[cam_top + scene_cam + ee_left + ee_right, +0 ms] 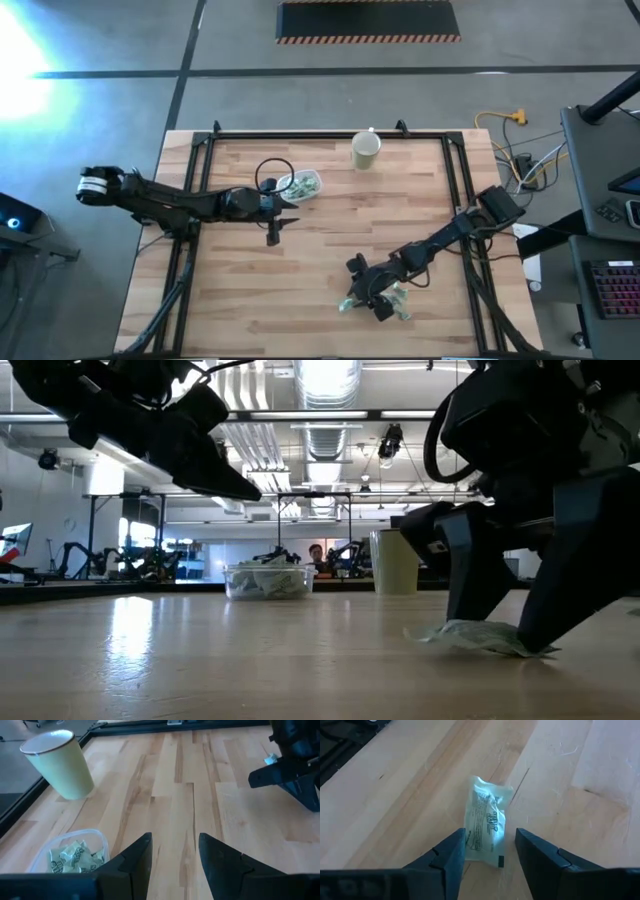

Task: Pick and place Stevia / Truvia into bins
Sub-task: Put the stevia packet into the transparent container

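A pale green and white Stevia sachet [486, 820] lies flat on the wooden table near its front edge. My right gripper [490, 842] is open and low over it, slanting down, with one fingertip on each side of the sachet's near end. In the low view both fingers reach down to the table around the sachet [470, 635]. The clear bin [300, 185] stands at the middle left and holds several sachets [75, 857]. Next to the bin, my left gripper [175, 850] hangs open and empty above the table. My right gripper's fingers [451, 851] stand at both sides of the sachet's near end [481, 851], coming slanting down from above and lying along the sachet. I cannot tell whether they touch it. The sachet lies flat on the table.
A beige cup [365, 150] stands upright near the table's far edge, beyond the bin. A black frame [450, 160] runs along the table's sides. Bare wood lies between the two arms.
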Motion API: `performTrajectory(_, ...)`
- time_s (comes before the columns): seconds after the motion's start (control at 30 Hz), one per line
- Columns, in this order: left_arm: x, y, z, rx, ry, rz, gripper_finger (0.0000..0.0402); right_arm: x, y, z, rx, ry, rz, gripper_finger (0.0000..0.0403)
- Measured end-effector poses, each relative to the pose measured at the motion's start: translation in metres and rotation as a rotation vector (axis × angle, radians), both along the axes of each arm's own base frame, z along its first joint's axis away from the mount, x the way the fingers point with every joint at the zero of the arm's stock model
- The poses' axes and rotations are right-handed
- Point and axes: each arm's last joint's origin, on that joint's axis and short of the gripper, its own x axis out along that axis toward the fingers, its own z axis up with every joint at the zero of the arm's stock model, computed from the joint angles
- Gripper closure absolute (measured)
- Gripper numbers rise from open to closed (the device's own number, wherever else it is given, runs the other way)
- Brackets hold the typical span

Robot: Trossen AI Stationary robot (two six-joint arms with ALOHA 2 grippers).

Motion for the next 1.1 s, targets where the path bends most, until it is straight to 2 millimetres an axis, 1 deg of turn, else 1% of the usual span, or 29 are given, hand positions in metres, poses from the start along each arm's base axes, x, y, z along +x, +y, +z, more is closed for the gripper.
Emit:
performTrajectory(0.1,0.000,0.000,0.000,0.000,0.001,0.000,0.0256,0.001,0.000,0.001,-0.005,-0.002,0.005,0.0244)
performTrajectory(0.2,0.000,0.000,0.000,0.000,0.002,0.000,0.0256,0.001,0.000,0.000,-0.018,-0.003,0.011,0.0261)
performTrajectory(0.4,0.000,0.000,0.000,0.000,0.002,0.000,0.0256,0.001,0.000,0.001,-0.047,-0.008,0.030,0.0319)
performTrajectory(0.57,0.000,0.000,0.000,0.001,0.002,0.001,0.0256,0.000,0.000,0.006,-0.067,0.015,0.041,0.0364)
performTrajectory(0.67,0.000,0.000,0.000,0.001,0.002,0.001,0.0256,0.000,0.000,0.014,-0.077,0.031,0.041,0.0381)
performTrajectory(0.8,0.000,0.000,0.000,0.002,0.001,-0.001,0.0256,0.003,-0.001,0.031,-0.116,0.001,0.021,0.0392)
performTrajectory(0.93,0.000,0.000,0.000,0.002,0.002,0.000,0.0256,0.005,-0.003,0.046,-0.212,-0.023,-0.023,0.0392)
performTrajectory(1.1,0.000,0.000,0.000,0.002,0.000,0.000,0.0256,0.011,-0.009,0.061,-0.396,-0.094,-0.162,0.0393)
